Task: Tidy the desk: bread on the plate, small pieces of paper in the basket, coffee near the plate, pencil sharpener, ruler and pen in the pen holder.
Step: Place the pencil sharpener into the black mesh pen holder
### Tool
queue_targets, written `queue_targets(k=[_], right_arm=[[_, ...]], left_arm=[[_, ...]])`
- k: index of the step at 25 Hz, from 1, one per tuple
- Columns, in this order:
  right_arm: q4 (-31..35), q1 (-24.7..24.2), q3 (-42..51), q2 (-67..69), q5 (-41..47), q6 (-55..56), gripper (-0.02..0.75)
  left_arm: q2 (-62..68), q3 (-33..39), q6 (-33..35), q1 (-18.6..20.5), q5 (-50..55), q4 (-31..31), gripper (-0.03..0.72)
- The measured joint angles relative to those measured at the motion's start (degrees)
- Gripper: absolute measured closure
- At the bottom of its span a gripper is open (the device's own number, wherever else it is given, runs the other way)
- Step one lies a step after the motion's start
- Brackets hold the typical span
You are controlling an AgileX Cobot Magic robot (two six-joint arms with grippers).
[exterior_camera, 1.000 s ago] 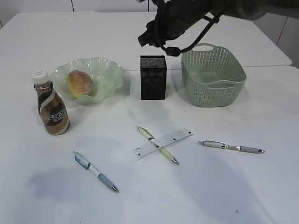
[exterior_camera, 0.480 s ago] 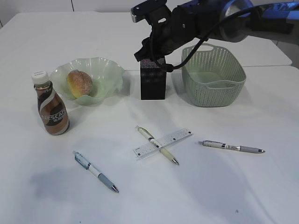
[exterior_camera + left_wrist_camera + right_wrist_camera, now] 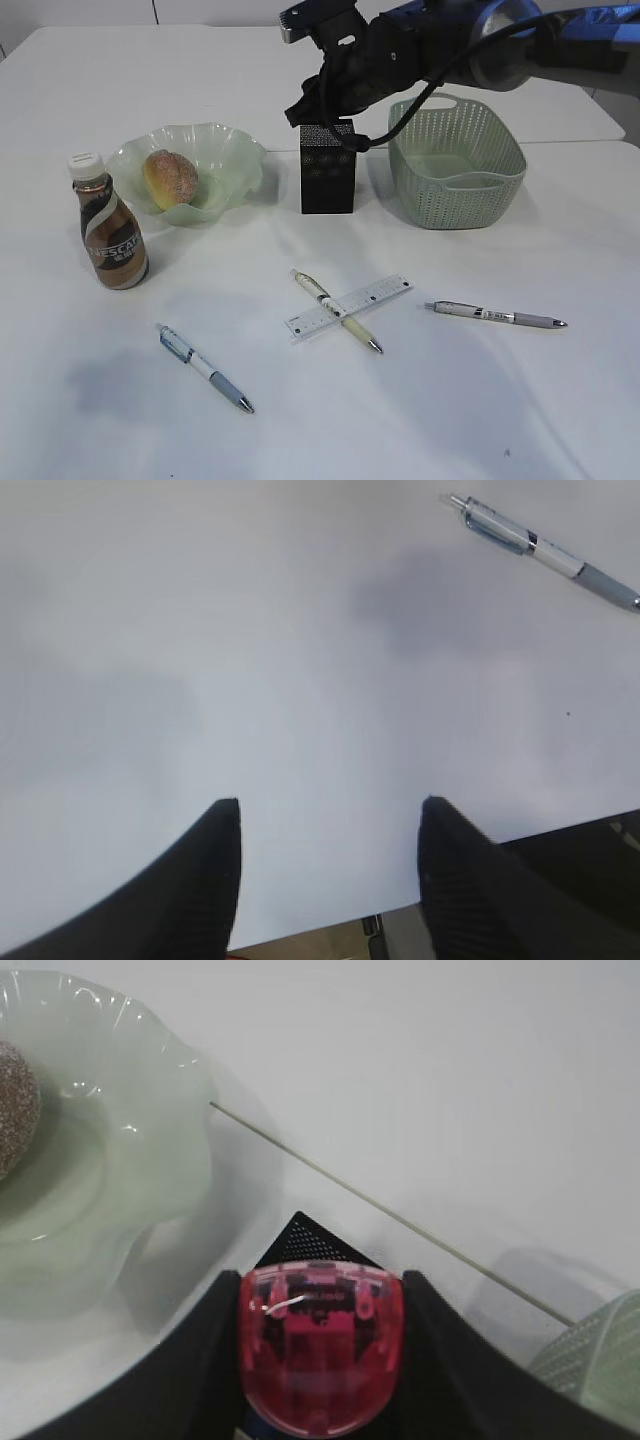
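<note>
My right gripper point(image 3: 320, 1280) is shut on a red translucent pencil sharpener point(image 3: 320, 1345), held just above the black mesh pen holder point(image 3: 327, 178), whose corner point(image 3: 315, 1237) shows past the jaws. The bread point(image 3: 172, 178) lies in the green ruffled plate point(image 3: 235, 160), and the coffee point(image 3: 112, 232) stands left of it. The clear ruler point(image 3: 385, 291) lies across a yellow pen point(image 3: 335, 311). A blue pen point(image 3: 205, 368) and a grey pen point(image 3: 495, 315) lie on the desk. My left gripper point(image 3: 330, 805) is open over bare tabletop, the blue pen point(image 3: 545, 552) well ahead of it. The small pieces of paper are out of view.
The green basket point(image 3: 455, 165) stands right of the pen holder, under the right arm. A seam between two tabletops point(image 3: 400, 1222) runs behind the pen holder. The desk's near edge shows under the left jaws.
The right arm has come down and back over the pen holder with the sharpener, and has barely shifted in the last half second. Nothing on the table moved.
</note>
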Motion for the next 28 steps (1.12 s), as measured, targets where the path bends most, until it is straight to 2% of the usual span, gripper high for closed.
queue_targets(k=[5, 28], right_arm=[[0.0, 0.0, 0.0, 0.0, -1.15, 0.09, 0.403], [0.1, 0.0, 0.0, 2.12, -4.65, 0.66, 0.403]], left_arm=[[0.0, 0.0, 0.0, 0.0, -0.12, 1.57, 0.294], [0.0, 0.0, 0.0, 0.0, -0.12, 1.8, 0.294]])
